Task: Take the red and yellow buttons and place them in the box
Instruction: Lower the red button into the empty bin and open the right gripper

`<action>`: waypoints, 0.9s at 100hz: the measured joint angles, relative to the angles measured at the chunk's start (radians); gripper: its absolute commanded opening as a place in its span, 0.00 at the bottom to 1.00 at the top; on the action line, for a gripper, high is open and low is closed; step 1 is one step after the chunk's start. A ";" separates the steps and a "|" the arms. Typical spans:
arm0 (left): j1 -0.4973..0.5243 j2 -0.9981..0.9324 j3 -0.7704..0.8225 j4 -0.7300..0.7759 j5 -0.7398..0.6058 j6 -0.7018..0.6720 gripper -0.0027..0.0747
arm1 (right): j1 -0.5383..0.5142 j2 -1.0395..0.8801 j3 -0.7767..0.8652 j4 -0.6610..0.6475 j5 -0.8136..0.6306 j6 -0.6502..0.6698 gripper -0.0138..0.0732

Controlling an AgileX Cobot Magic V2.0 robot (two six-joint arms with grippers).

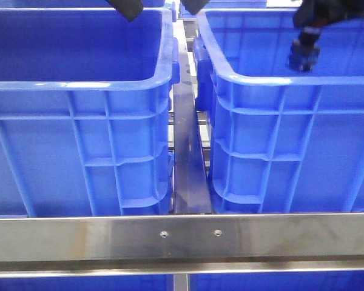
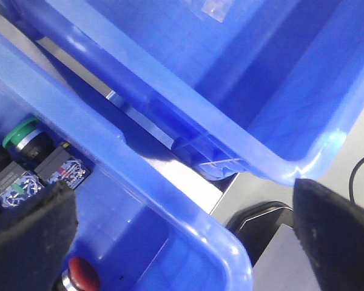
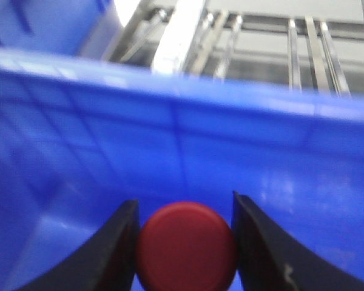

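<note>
The right gripper (image 3: 185, 242) hangs inside the right-hand blue crate (image 1: 273, 79), the one with the brighter inner wall. In the front view the right arm comes in from the upper right corner and angles down over this crate's rim, with the gripper (image 1: 303, 54) below rim level near the far wall. The right wrist view shows its two dark fingers (image 3: 112, 254) closed against either side of a red button (image 3: 187, 245), whose domed round cap fills the gap between them. Beyond the button is the crate's inner wall with faint panel lines, and above the rim a metal rack (image 3: 279, 42) of bars.

The left arm sits high over the left-hand blue crate (image 1: 79, 82); in the front view two dark finger tips show at the top edge, one above that crate and one near the gap between the crates. In the left wrist view the left gripper (image 2: 188, 242) has its black padded fingers (image 2: 27, 242) spread wide, with nothing between them. Below one finger, on the floor of a blue crate (image 2: 170, 206), lies a second red button (image 2: 82, 273), and near it green-capped push buttons (image 2: 21, 134) with their switch blocks. A steel rail (image 1: 188, 151) runs between the two crates
</note>
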 measured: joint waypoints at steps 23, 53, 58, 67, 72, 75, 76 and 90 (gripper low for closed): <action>0.000 0.000 0.000 0.000 0.000 0.000 0.90 | 0.000 0.124 -0.057 0.002 -0.018 -0.013 0.56; 0.000 0.000 0.000 0.000 0.000 0.000 0.90 | 0.000 0.231 -0.127 0.004 -0.023 -0.015 0.56; 0.000 0.000 0.000 0.000 0.000 0.000 0.90 | 0.000 0.236 -0.129 0.006 -0.023 -0.015 0.56; 0.000 0.000 0.000 0.000 0.000 0.000 0.90 | 0.000 0.236 -0.130 0.009 -0.024 -0.015 0.57; 0.000 0.000 0.000 0.000 0.001 0.000 0.90 | 0.000 0.236 -0.130 0.009 -0.024 -0.015 0.58; 0.000 0.000 0.000 0.000 0.001 0.000 0.90 | 0.000 0.236 -0.130 0.009 -0.024 -0.015 0.60; 0.000 0.000 0.000 0.000 0.002 0.000 0.90 | 0.000 0.236 -0.130 0.009 -0.024 -0.015 0.61; 0.000 0.000 0.000 0.000 0.002 0.000 0.90 | 0.000 0.238 -0.130 0.009 -0.018 -0.015 0.73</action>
